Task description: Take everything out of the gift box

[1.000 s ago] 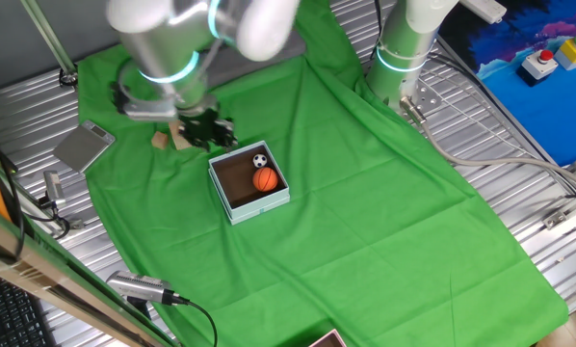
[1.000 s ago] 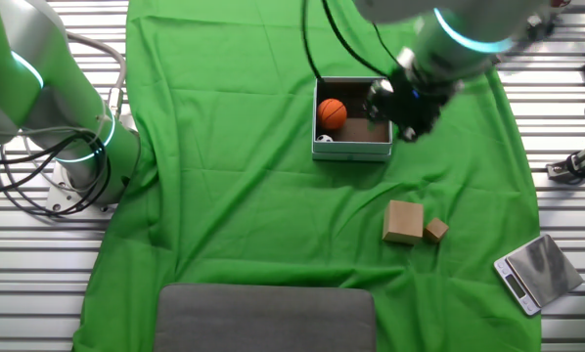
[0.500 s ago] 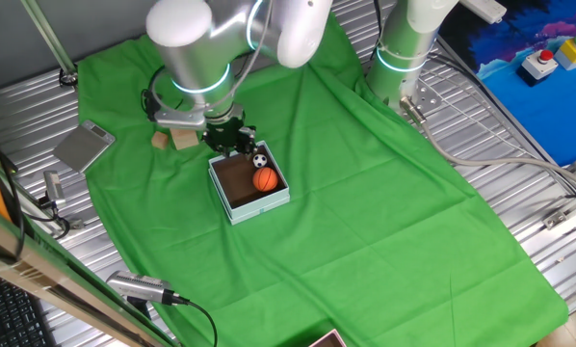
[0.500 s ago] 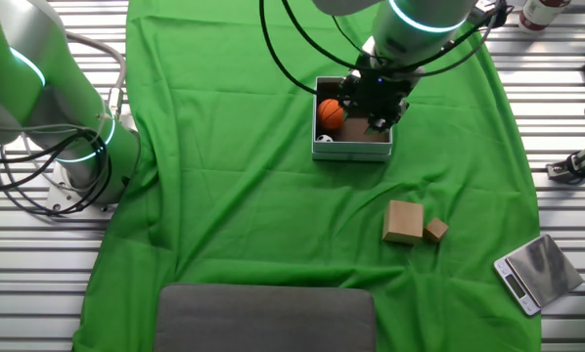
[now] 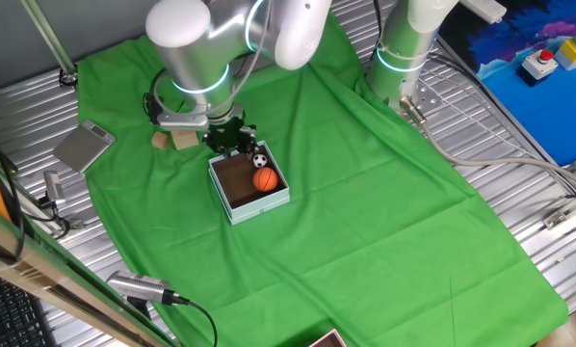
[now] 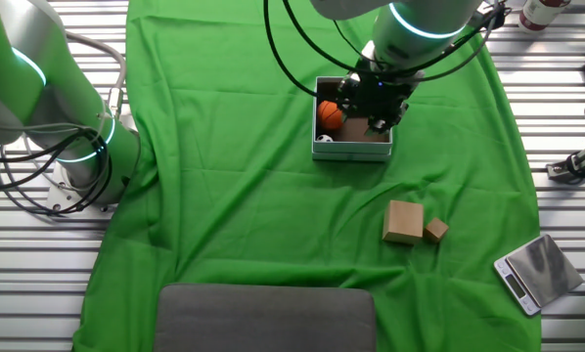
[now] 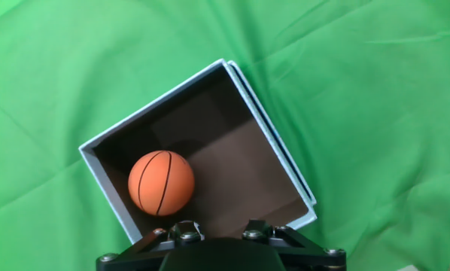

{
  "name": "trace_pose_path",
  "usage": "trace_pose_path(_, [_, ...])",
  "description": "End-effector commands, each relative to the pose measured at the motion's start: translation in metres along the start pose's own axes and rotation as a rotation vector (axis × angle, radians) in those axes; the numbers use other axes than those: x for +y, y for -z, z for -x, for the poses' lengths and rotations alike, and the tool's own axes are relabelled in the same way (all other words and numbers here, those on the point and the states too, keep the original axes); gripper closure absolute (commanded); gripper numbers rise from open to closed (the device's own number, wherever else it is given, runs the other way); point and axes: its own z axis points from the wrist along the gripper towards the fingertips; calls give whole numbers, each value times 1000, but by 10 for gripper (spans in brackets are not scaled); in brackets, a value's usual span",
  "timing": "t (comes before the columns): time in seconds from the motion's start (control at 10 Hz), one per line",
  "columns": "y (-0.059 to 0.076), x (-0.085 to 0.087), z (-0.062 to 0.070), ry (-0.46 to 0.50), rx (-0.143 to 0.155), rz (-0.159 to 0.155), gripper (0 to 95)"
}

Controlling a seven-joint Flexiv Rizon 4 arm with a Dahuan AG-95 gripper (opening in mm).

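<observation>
Hand view first: the gift box [image 7: 197, 147] sits tilted across the frame on the green cloth [image 7: 360, 90], its dark brown inside open to the camera, and the orange basketball [image 7: 161, 183] rests on the box floor against the lower-left wall. Both black fingertips of the tool [image 7: 219, 252] show along the bottom edge, with a gap between them, so the fingers are partly spread.

One fixed view gives the wider scene. The tool [image 5: 232, 138] hangs over the far edge of the gift box [image 5: 249, 185], right beside the soccer ball [image 5: 259, 161], which sits in the box's far corner with the basketball [image 5: 264, 179] touching it. The tool's spread is hidden here (dark fingers bunched against dark box). Behind the arm a tan wooden block [image 5: 183, 138] lies on the cloth, outside the box, and a flat grey plate [image 5: 84, 146] lies near the cloth's edge.

The other fixed view has the tool [image 6: 376, 100] above the box's middle, basketball [image 6: 330, 114] to its left, a sliver of soccer ball [image 6: 325, 138] in the near corner. Two tan blocks, one larger [image 6: 403, 222] and one smaller [image 6: 435, 231], lie touching on the table's cloth, well apart from the box.
</observation>
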Motion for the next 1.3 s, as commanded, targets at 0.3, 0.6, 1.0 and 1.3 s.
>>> trace_pose_path(0.3, [-2,4,0,23,-5,0,570])
trace_pose_path(0.6, [-3,5,0,50,4,-6,570])
trace_pose_path(1.0, [-3,5,0,112,0,-12,570])
trace_pose_path(1.3, [-3,5,0,144,2,-8,570])
